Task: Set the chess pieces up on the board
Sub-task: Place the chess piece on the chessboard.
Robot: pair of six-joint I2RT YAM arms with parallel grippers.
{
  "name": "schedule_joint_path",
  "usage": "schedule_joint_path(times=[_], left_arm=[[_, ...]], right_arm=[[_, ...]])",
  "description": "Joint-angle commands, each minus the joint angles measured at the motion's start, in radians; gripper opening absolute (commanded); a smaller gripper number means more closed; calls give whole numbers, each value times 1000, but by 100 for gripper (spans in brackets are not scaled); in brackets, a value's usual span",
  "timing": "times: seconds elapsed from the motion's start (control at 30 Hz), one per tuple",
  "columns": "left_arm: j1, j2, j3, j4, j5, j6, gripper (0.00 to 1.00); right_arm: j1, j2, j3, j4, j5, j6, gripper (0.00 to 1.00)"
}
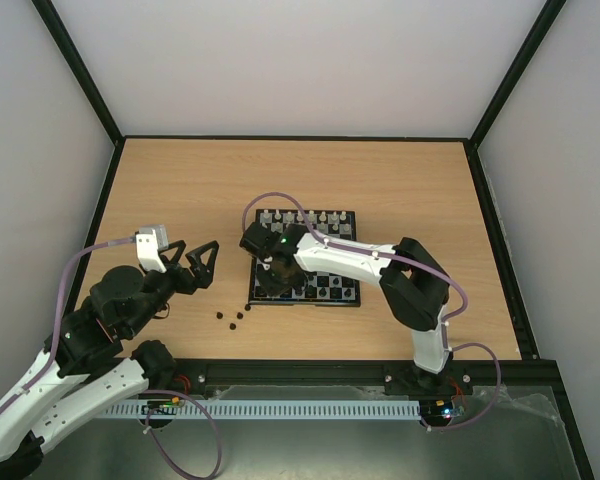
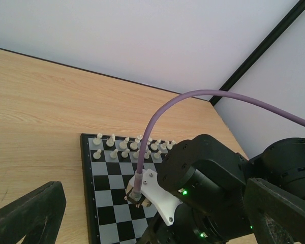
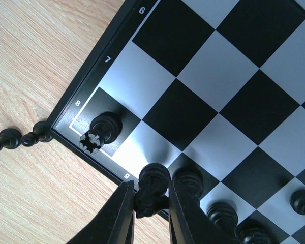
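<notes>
Chess pieces are sitting on the board (image 1: 336,222), which is lying in the middle of the tabletop (image 1: 180,180). White pieces (image 2: 129,145) are standing in two rows along the far side of the board. Black pieces (image 3: 221,213) are standing in two rows along the near side. One of them, a rook (image 3: 102,129), is standing upright on the black square in the near left corner. The right arm is reaching over that corner of the board. The right gripper (image 3: 150,195) is squeezing one small black piece (image 3: 152,180) between its two fingers (image 3: 123,216), which are almost closed, with just the piece between them. This piece is hanging over the edge of the board, on the square just beside the rook. I cannot tell what kind of piece it is, or whether it is touching the board. A few loose pieces (image 1: 233,323), all black, are lying on the tabletop just off the near left corner of the board, close together. In the right wrist view, two of them are showing right next to the black border. The left gripper (image 1: 198,256) is hanging over the bare wood to the left of the board, a little way from the loose pieces. It is pointing toward the board. Its fingers are spreading wide apart and are holding nothing.
</notes>
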Motion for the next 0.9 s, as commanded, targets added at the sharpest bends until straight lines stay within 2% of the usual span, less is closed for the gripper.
schedule_joint_path(times=[0.0, 0.87], left_arm=[[3, 3, -5, 3, -10, 11, 99], [3, 7, -3, 3, -18, 12, 99]], right_arm=[[-3, 28, 8, -24, -25, -23, 19], [-12, 79, 45, -19, -45, -37, 19]])
